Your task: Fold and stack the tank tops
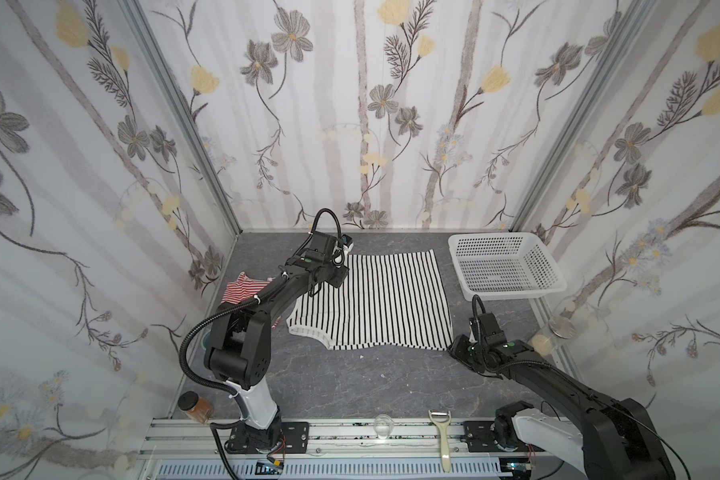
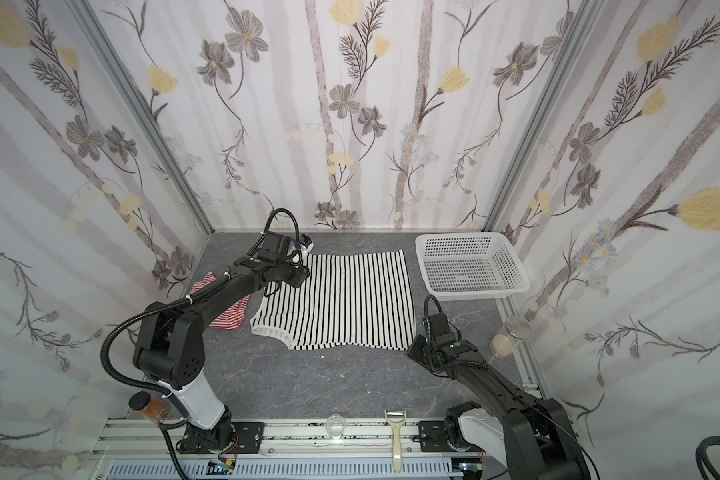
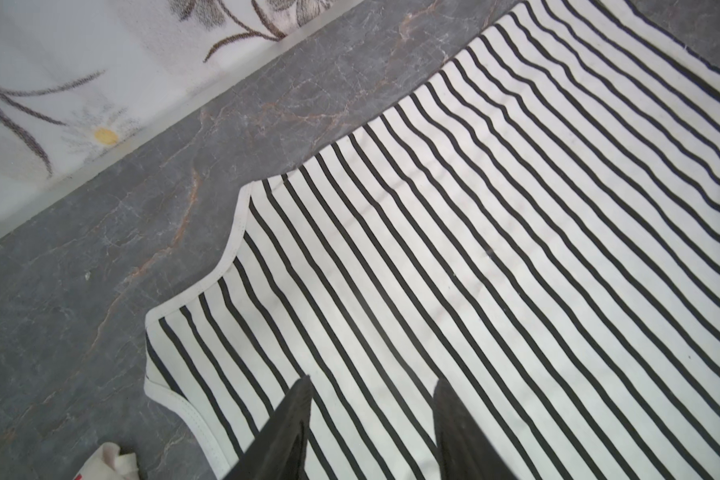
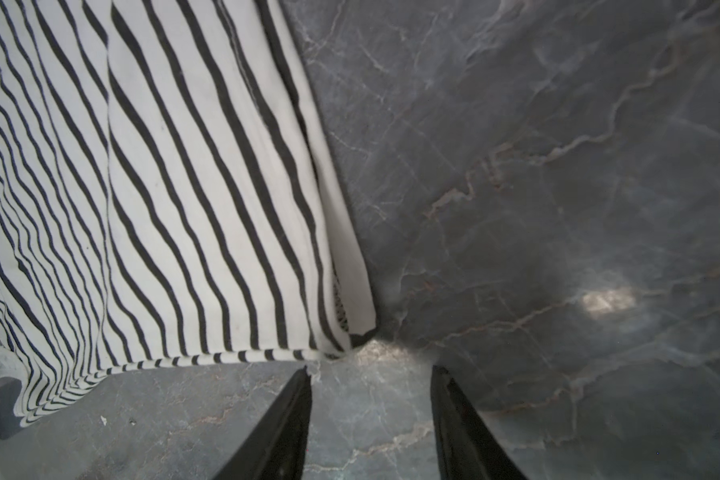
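The white tank top with thin black stripes (image 1: pixel 379 303) (image 2: pixel 341 299) lies spread flat mid-table in both top views. The red-and-white striped tank top (image 1: pixel 242 291) (image 2: pixel 227 318) sits folded to its left, partly hidden under my left arm. My left gripper (image 1: pixel 333 277) (image 3: pixel 371 382) hangs open over the black-striped top's far left part, near an armhole trim (image 3: pixel 233 245), with nothing between its fingers. My right gripper (image 1: pixel 458 347) (image 4: pixel 371 370) is open over bare table, just off that top's near right corner (image 4: pixel 350 328).
A white perforated basket (image 1: pixel 508 266) stands at the back right. A clear jar (image 1: pixel 553 336) lies by the right wall. A brown-filled jar (image 1: pixel 194 407) stands at the front left. A small glass (image 1: pixel 382 426) and a peeler (image 1: pixel 443 436) rest on the front rail.
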`<action>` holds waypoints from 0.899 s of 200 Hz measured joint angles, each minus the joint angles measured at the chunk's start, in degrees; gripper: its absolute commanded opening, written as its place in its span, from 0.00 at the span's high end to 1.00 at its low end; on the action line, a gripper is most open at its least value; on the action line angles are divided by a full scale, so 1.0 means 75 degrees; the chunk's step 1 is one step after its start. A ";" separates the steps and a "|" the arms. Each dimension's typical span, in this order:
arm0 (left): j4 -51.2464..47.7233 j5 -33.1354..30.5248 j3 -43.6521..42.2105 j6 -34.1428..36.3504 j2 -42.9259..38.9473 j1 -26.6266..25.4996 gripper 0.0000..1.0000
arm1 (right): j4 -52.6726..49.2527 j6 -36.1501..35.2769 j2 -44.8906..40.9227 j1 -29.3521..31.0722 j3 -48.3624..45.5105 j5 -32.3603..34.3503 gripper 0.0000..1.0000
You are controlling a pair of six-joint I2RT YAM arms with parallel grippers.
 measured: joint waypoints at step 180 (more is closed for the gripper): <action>0.0134 0.0411 -0.3401 0.0895 -0.2165 -0.0906 0.52 | 0.0455 -0.0085 0.0632 -0.0393 0.0248 -0.0385 1.00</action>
